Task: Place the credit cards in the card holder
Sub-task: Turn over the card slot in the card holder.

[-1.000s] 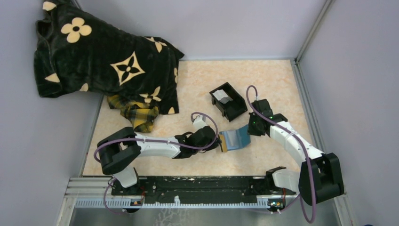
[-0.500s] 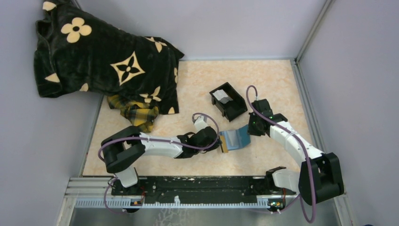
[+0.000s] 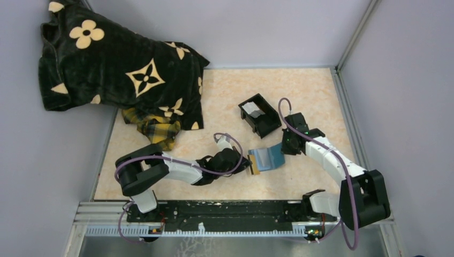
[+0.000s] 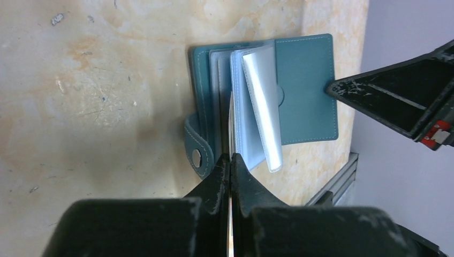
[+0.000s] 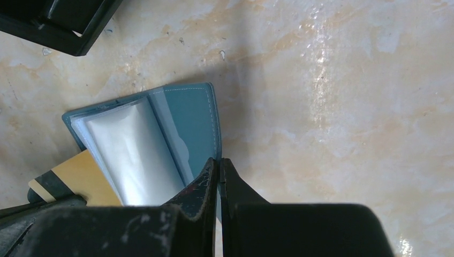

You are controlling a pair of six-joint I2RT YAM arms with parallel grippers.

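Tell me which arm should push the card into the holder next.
Left, probably. The left gripper is shut on a tan card at the open card holder; the right gripper steadies its cover.

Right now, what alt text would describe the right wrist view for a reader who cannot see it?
The closed right gripper touches the edge of an open blue card holder on a beige table. At lower left, the left gripper holds a tan card against its clear sleeves.
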